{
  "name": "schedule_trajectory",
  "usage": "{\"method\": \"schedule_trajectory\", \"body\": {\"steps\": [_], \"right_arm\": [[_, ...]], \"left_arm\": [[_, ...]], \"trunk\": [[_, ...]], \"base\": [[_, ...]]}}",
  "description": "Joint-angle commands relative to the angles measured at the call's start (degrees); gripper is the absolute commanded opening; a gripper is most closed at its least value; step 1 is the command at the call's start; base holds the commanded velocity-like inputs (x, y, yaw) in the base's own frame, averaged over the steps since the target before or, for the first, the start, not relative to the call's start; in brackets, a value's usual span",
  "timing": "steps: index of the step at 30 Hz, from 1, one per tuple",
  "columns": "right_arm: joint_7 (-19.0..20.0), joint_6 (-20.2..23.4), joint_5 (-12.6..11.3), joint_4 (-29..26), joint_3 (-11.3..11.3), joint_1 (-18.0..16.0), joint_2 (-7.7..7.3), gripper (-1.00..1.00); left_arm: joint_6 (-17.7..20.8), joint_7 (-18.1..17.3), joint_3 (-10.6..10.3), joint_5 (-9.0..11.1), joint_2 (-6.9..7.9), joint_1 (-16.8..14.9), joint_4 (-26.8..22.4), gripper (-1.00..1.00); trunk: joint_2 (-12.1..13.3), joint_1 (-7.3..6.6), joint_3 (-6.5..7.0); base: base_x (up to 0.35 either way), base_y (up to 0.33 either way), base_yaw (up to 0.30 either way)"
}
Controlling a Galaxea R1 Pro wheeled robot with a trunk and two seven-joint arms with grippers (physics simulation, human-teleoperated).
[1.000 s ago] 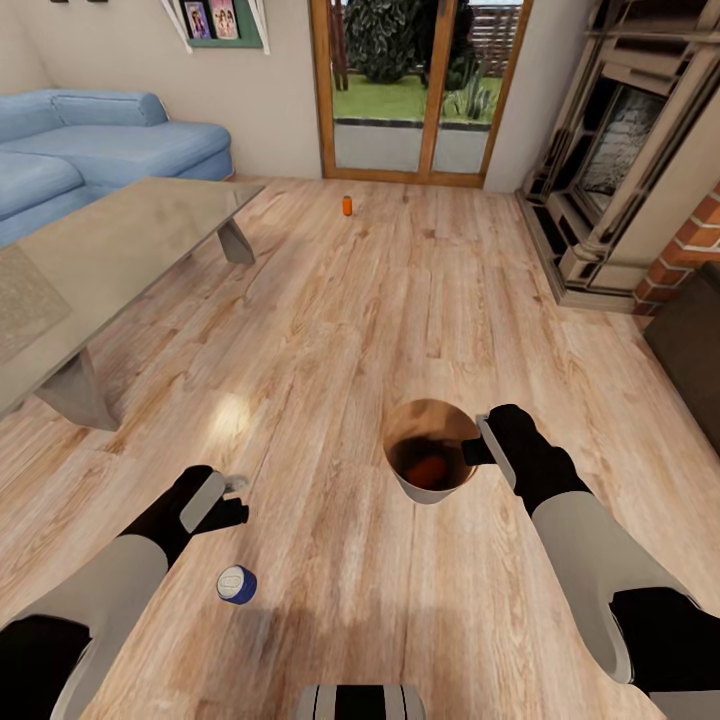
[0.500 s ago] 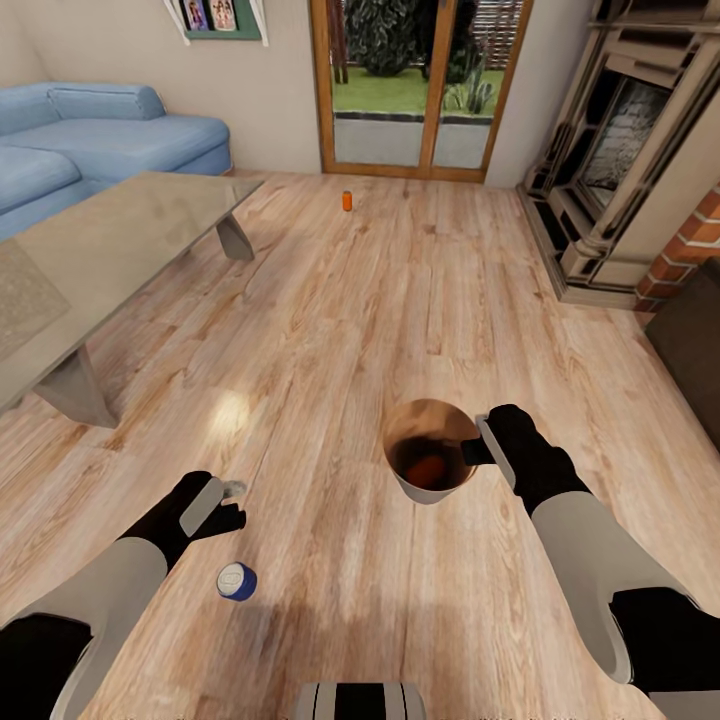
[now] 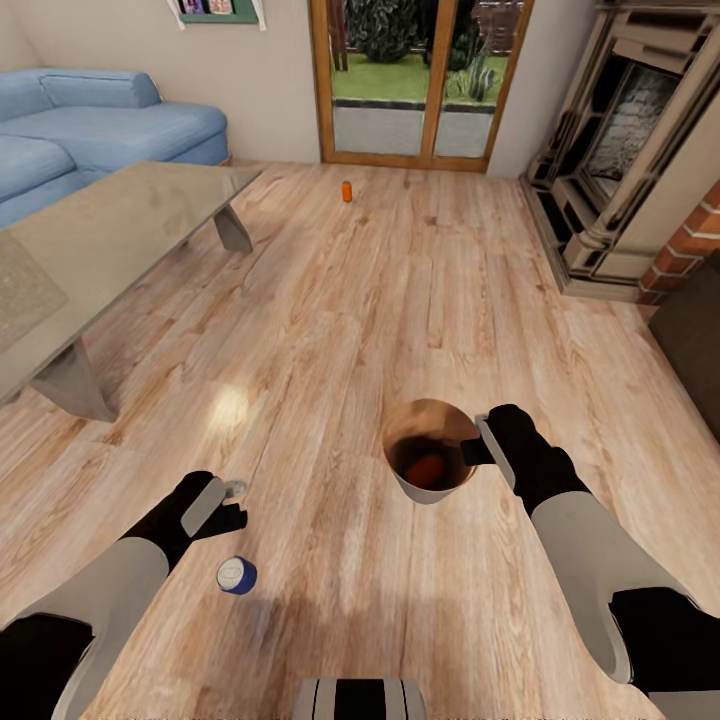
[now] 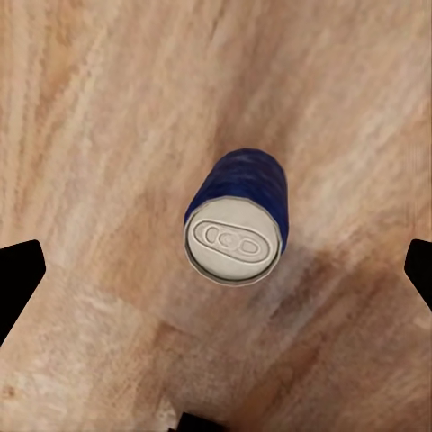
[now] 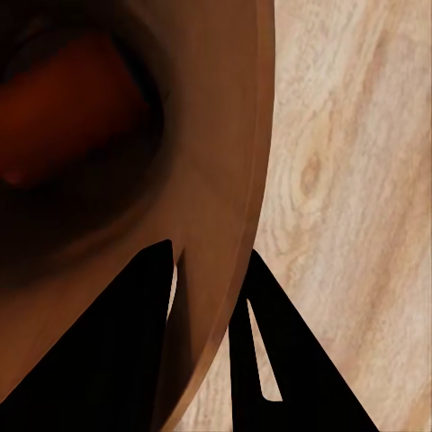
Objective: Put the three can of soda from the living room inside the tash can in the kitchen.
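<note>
A dark blue can of soda point(image 3: 237, 575) point(image 4: 238, 220) stands upright on the plank floor. My left gripper point(image 3: 222, 497) point(image 4: 216, 270) hangs open above it, one fingertip on each side and apart from it. My right gripper point(image 3: 480, 445) point(image 5: 202, 351) is shut on the rim of the tash can point(image 3: 402, 478) point(image 5: 243, 180), a pale grey bin with a brown inside. An orange can point(image 3: 430, 468) point(image 5: 63, 117) lies in the bin. Another orange can point(image 3: 347, 191) stands far off on the floor near the glass doors.
A glass-topped low table point(image 3: 110, 240) runs along the left, with a light blue sofa point(image 3: 120, 125) behind it. The fireplace point(image 3: 620, 150) and brick wall point(image 3: 690, 250) stand at the right. Wood-framed glass doors point(image 3: 420, 80) close the far end.
The whole picture has shifted a little, so the floor, the table and the blue can sit slightly higher in view. Both arms hold the same poses and the bin stays gripped.
</note>
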Motion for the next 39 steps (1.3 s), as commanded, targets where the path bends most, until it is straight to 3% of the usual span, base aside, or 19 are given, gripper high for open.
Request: {"method": "schedule_trajectory", "body": {"steps": [1, 25, 34, 39], "right_arm": [[0.2, 0.0, -0.66, -0.02, -0.03, -0.03, 0.01, -1.0], [0.2, 0.0, -0.66, -0.02, 0.07, 0.06, 0.12, -1.0], [0.2, 0.0, -0.44, -0.51, -0.06, -0.14, -0.11, -1.0], [0.2, 0.0, -0.55, -0.53, -0.02, -2.9, -0.06, -1.0]], "left_arm": [[0.0, 0.0, 0.0, -0.01, -0.02, 0.0, 0.0, 1.0], [0.0, 0.0, -0.01, 0.03, -0.21, 0.0, -0.02, 1.0], [0.0, 0.0, -0.01, 0.01, -0.25, 0.0, -0.1, 1.0], [0.0, 0.0, -0.01, 0.01, -0.29, 0.0, -0.1, 1.0]], "trunk": [[0.0, -0.01, -0.09], [-9.63, 5.26, -6.52], [-9.63, 5.26, -7.27], [-9.63, 5.26, -7.36]], "base": [[0.0, 0.0, 0.0], [0.0, 0.0, 0.0], [0.0, 0.0, 0.0], [0.0, 0.0, 0.0]]}}
